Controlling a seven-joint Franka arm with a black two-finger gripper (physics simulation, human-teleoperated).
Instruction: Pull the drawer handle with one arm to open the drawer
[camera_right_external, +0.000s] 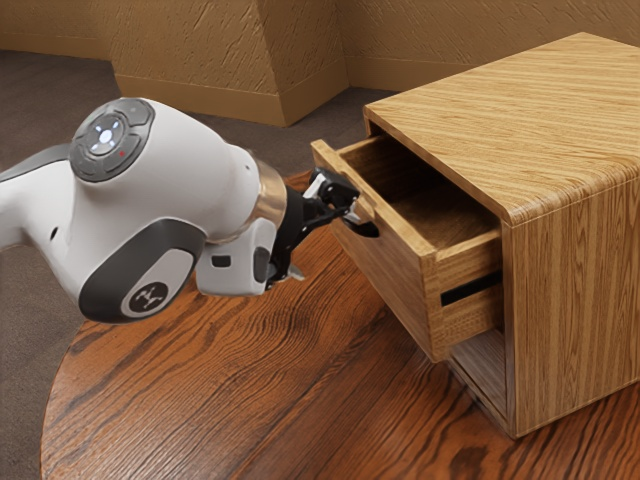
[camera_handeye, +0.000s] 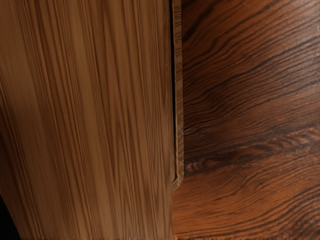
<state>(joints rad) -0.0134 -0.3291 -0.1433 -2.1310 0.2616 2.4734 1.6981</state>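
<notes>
My gripper (camera_right_external: 345, 205) is clamped on the handle (camera_right_external: 366, 227). The drawer (camera_right_external: 400, 262) is approx. halfway out of the cabinet (camera_right_external: 560, 150), on the table (camera_right_external: 250, 400). Inside I see its wood bottom.

A round table (camera_right_external: 250, 400) of dark, reddish-brown wood with bold, swirling grain carried the scene. A light, oak-grained, box-shaped wooden cabinet (camera_right_external: 560, 130) stood upright directly on it toward the exterior view's right, its base flat against the tabletop.
</notes>
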